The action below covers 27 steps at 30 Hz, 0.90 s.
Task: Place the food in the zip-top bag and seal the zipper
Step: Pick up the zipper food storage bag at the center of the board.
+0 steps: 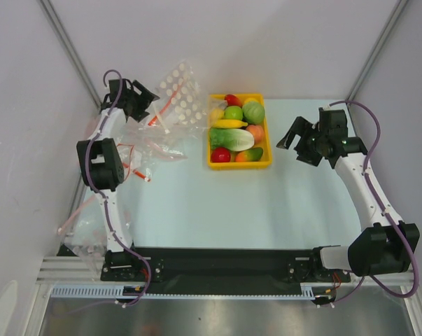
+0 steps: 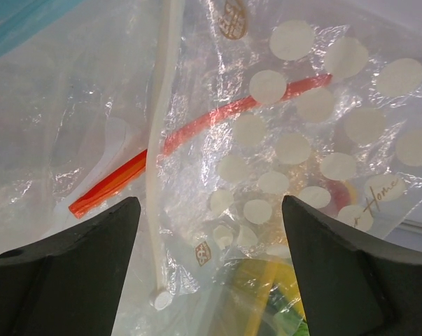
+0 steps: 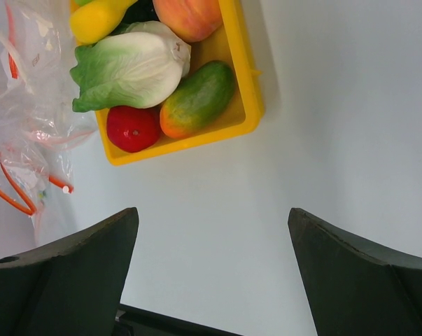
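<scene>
The food lies in a yellow bin (image 1: 213, 165) at mid table: a green-and-white cabbage (image 1: 233, 139), a lime-green apple (image 1: 233, 112) and a round red fruit (image 1: 221, 155). The right wrist view shows the cabbage (image 3: 127, 66) and the red fruit (image 3: 132, 127). The dotted zip-top bag (image 1: 180, 92) stands crumpled left of the bin. My left gripper (image 1: 146, 98) is open beside it; in its wrist view the gripper (image 2: 211, 210) faces the dotted bag (image 2: 294, 147) and its pale zipper (image 2: 155, 175). My right gripper (image 1: 291, 133) is open and empty, right of the bin and above the table (image 3: 212, 213).
The bin also holds a banana (image 1: 229, 124), a mango (image 3: 197, 98), a peach (image 1: 255, 132) and a bigger green fruit (image 1: 253, 112). Plain clear bags with red strips (image 2: 197, 129) lie under and round the dotted bag (image 1: 144, 147). White walls close in left, right and behind.
</scene>
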Each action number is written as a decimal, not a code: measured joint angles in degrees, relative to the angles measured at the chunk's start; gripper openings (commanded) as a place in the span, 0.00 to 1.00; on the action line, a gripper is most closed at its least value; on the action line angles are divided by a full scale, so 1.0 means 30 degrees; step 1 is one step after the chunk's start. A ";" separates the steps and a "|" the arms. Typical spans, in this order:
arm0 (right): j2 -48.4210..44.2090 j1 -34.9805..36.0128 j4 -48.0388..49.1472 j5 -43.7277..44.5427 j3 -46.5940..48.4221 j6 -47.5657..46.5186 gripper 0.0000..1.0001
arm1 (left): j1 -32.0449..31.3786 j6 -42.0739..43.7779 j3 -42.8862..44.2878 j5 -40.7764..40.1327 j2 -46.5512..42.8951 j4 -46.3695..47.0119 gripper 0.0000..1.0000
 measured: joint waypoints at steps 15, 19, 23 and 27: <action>-0.0452 -0.0226 0.0379 0.0058 -0.0554 0.0058 0.96 | -0.0386 0.0284 -0.0066 0.0321 0.1625 -0.0321 0.76; -0.0721 -0.0277 0.0561 0.0066 -0.0838 0.0102 0.96 | -0.0787 0.0299 -0.0270 0.0510 0.1887 -0.0364 0.64; -0.1042 -0.0364 0.0670 0.0146 -0.0954 0.0168 0.96 | -0.0976 0.0321 -0.0284 0.0889 0.2178 -0.0313 0.22; -0.1319 -0.0481 0.0729 0.0211 -0.1115 0.0226 0.96 | -0.1020 0.0430 -0.0284 0.1341 0.2382 -0.0182 0.00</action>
